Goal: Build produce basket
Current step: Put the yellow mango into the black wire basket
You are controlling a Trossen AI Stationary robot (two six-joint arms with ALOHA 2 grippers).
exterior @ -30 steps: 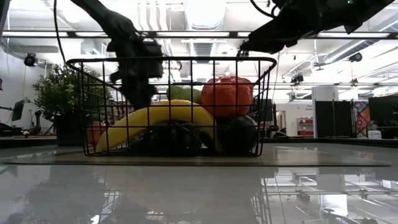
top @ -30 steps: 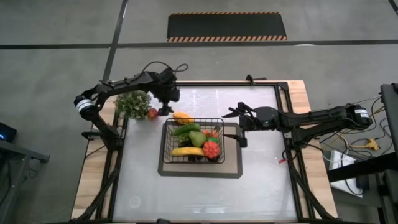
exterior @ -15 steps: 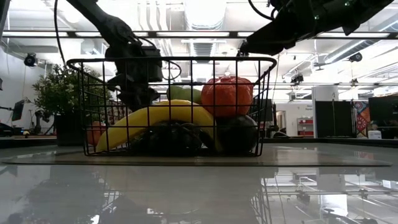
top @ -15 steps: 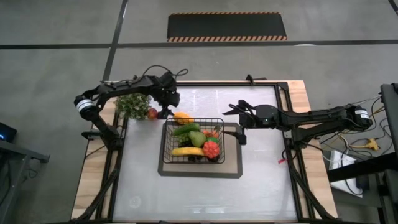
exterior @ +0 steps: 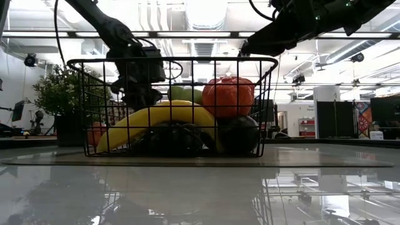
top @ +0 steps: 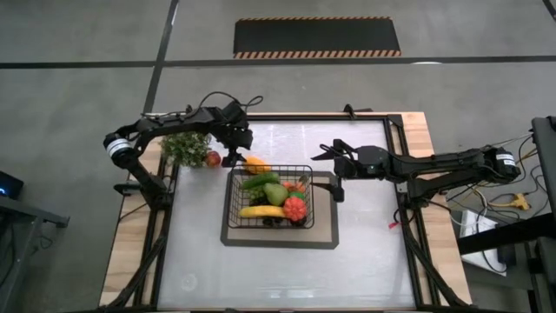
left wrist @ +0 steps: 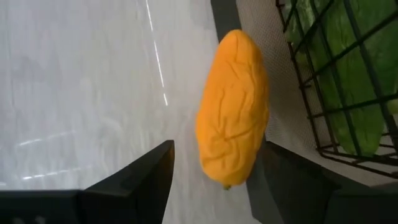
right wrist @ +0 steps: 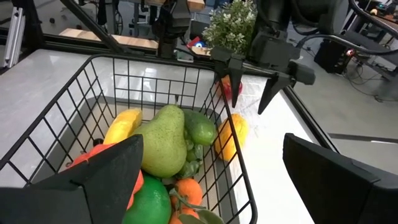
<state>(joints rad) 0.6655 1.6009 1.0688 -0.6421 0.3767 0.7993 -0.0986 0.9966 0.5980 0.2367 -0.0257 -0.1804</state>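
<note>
The black wire basket (top: 233, 198) stands on the grey mat (top: 323, 240) and holds a banana (top: 261, 211), a green pear (top: 275, 193), a cucumber (top: 259, 181) and a red fruit (top: 295, 208). An oblong orange piece (top: 254, 163) lies on the table just outside the basket's far left corner. My left gripper (top: 233, 158) is open right above it; in the left wrist view its fingers stand on either side of the piece (left wrist: 233, 109) without touching it. My right gripper (top: 331, 174) is open and empty above the basket's right end.
A bushy leafy plant (top: 187, 145) stands at the table's far left with a red apple (top: 213, 158) beside it, close to my left gripper. The mat's dark border (left wrist: 224, 18) runs next to the orange piece. Bare table lies near and to the right of the basket.
My left gripper has come down a little toward the orange piece, staying open. The orange piece and the basket have kept still.
</note>
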